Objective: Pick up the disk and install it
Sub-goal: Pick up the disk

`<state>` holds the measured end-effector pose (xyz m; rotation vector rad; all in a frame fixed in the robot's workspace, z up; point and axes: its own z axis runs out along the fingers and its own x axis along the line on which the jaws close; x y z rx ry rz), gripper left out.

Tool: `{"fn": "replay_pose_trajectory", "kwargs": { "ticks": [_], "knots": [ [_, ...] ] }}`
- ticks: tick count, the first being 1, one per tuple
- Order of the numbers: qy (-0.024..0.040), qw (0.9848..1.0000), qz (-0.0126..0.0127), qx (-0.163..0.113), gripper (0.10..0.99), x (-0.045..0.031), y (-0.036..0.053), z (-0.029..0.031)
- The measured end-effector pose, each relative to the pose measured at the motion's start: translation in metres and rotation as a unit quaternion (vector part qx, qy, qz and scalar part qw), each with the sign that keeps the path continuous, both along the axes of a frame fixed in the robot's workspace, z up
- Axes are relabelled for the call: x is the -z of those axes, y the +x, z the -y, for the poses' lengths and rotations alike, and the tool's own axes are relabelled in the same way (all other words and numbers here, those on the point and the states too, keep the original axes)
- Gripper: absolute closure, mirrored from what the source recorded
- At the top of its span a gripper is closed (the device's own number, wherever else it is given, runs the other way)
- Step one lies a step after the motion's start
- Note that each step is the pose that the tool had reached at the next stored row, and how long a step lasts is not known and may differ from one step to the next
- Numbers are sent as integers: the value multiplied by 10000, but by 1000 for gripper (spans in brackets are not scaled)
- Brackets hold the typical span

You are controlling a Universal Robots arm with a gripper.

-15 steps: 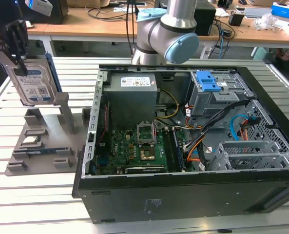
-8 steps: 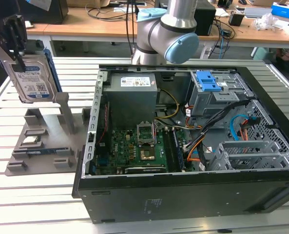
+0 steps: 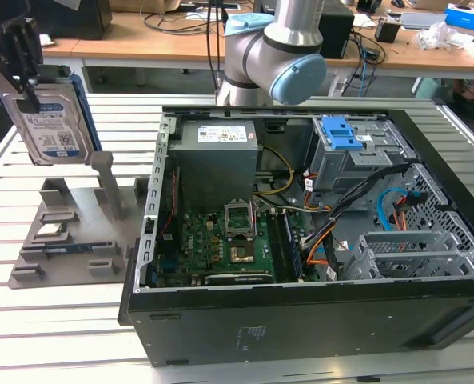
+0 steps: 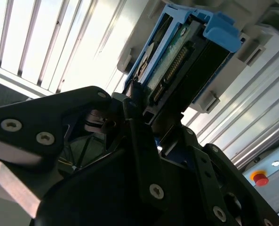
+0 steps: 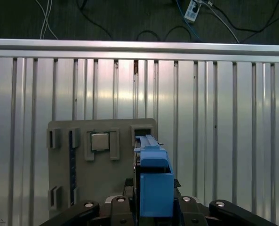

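The disk (image 3: 54,124), a silver drive with a blue-and-white label and a blue frame round its edges, hangs upright in the air at the exterior view's far left. My gripper (image 3: 21,68) is shut on its upper end. It sits above the grey holder stand (image 3: 61,270) and apart from it. In the second wrist view the disk (image 4: 177,61) shows edge-on, with its connector row, between the black fingers (image 4: 139,141). The first wrist view looks down the disk's blue frame (image 5: 153,181) at the stand (image 5: 101,188) below.
An open computer case (image 3: 221,336) lies at the middle and right of the slatted metal table (image 3: 53,336). Inside it is a grey drive cage with a blue latch (image 3: 342,134). The arm's base (image 3: 276,56) stands behind the case. A processor chip (image 5: 99,141) and memory stick (image 5: 73,160) rest on the stand.
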<state>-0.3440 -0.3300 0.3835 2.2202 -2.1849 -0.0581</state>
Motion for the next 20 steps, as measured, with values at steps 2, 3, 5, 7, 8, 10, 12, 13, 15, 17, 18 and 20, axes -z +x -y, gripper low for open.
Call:
{"fn": "replay_pose_trajectory", "kwargs": {
  "ticks": [2,3,5,7,8,10,12,13,15,17,18,20],
  "knots": [
    [0,10000,0,0,722,-22,1,0],
    [0,10000,0,0,722,-29,1,0],
    [0,10000,0,0,722,-44,1,0],
    [0,10000,0,0,722,-58,2,0],
    [0,10000,-1,0,722,-65,2,0],
    [0,10000,0,0,722,-84,2,0],
    [0,10000,0,0,722,-99,3,0],
    [0,10000,0,0,722,-105,4,0],
    [0,10000,0,0,722,-129,6,0],
    [0,10000,0,0,722,-148,7,0],
    [0,10000,0,0,722,-159,7,0],
    [0,10000,0,0,722,-182,8,0]
  ]
}}
